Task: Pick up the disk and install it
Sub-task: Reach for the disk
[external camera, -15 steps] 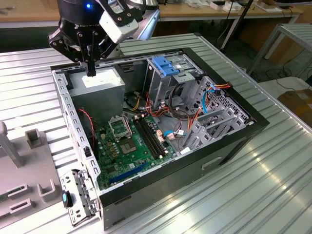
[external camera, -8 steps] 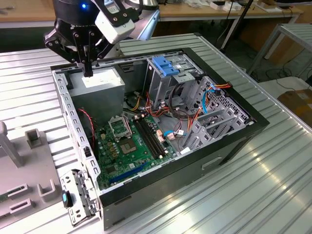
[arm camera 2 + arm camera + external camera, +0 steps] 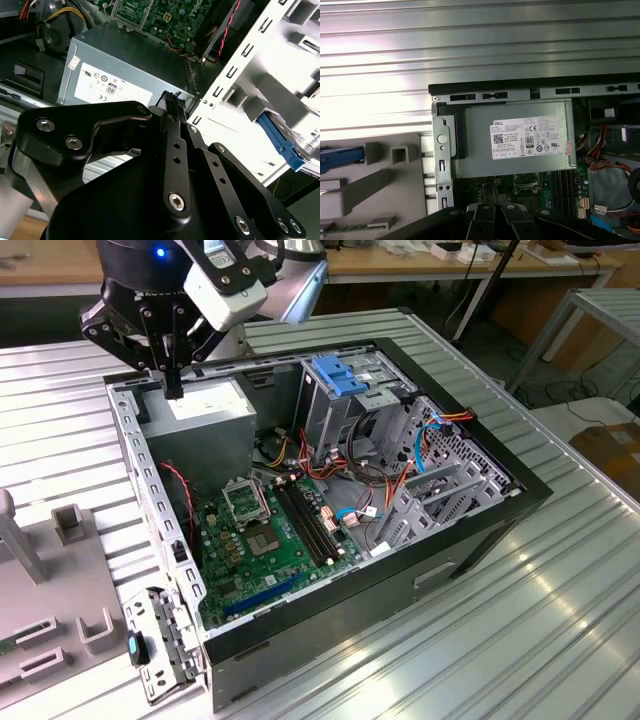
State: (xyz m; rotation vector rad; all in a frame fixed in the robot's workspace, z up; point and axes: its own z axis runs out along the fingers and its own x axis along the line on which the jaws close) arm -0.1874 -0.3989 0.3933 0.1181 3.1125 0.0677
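An open computer case [image 3: 400, 585] is laid on a ribbed table [image 3: 560, 620]. Over its grey power-supply box [image 3: 215, 405], at the exterior view's far left, the gripper [image 3: 173, 390] is held closed, with nothing grasped. The disk [image 3: 280, 142] is seated in a pale holder [image 3: 250, 105] beside the case.

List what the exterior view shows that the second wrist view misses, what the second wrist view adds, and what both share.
The exterior view adds the blue bracket atop the drive cage and the full open case. The second wrist view adds the disk, blue-railed, lying in a pale fixture beside the case. Both share the gripper, poised over the power supply, and the motherboard.
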